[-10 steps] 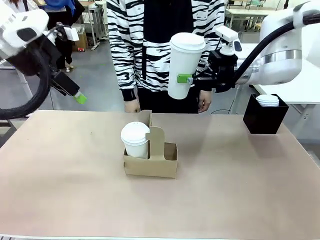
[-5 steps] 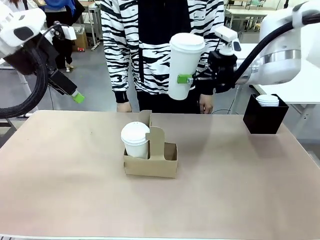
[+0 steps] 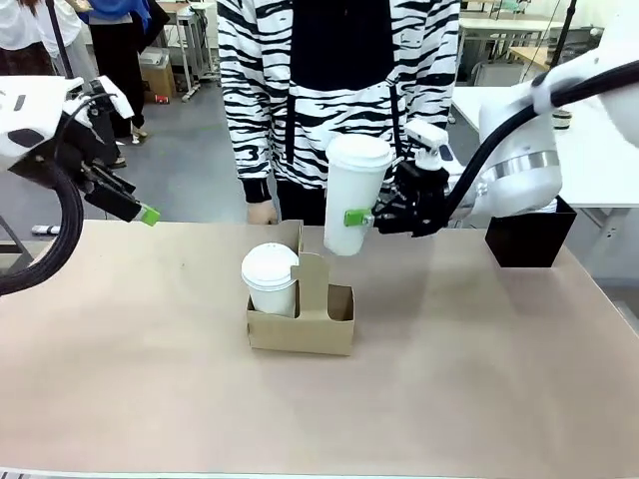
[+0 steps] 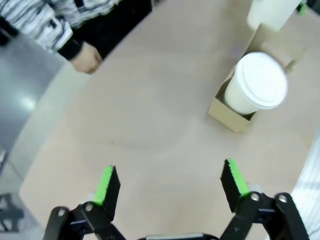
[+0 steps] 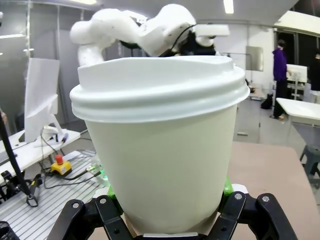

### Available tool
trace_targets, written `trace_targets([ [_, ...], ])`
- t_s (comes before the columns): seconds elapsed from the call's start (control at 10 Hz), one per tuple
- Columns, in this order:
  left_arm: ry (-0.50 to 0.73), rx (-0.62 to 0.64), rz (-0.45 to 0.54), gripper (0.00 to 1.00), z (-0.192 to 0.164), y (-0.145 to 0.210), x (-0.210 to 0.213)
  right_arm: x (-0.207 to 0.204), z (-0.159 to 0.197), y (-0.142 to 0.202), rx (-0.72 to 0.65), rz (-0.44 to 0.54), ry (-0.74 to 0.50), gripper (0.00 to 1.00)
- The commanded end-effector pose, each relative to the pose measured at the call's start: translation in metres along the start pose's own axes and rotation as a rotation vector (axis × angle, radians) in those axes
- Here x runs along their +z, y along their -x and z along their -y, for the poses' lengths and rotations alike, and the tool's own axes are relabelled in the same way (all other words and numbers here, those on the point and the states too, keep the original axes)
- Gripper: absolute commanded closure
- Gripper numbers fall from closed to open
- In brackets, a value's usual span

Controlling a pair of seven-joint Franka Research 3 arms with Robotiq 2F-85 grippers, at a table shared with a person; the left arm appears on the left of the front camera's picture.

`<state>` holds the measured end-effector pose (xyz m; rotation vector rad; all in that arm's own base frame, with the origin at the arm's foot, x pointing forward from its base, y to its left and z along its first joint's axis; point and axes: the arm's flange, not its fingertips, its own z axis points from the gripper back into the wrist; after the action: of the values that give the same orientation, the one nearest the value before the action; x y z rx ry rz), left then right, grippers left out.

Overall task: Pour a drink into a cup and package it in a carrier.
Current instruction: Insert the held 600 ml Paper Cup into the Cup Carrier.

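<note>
Spread-jawed and empty, the left gripper [image 3: 148,214] hovers well left of the brown cardboard carrier [image 3: 301,321]. Just above its vacant right hole, the right gripper [image 3: 365,217] clamps an upright white lidded paper cup [image 3: 351,195].

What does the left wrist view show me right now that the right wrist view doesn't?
Left wrist view alone: the open left tool above the tan table, the small brown cardboard carrier with a short white lidded cup in it, and a person's hand. Right wrist view alone: the right tool gripping the tall white lidded paper cup close up. Both: that tall cup.
</note>
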<state>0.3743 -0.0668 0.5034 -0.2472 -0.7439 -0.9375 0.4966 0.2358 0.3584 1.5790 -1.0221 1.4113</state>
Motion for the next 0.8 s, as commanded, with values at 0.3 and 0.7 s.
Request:
trace_targets([
  [0.3, 0.0, 0.0, 0.0, 0.0, 0.0, 0.0, 0.0, -0.026, -0.01, 0.048, 0.009, 0.003, -0.115, 0.2],
  [0.7, 0.0, 0.0, 0.0, 0.0, 0.0, 0.0, 0.0, -0.027, -0.003, 0.085, -0.025, -0.002, -0.145, 0.2],
])
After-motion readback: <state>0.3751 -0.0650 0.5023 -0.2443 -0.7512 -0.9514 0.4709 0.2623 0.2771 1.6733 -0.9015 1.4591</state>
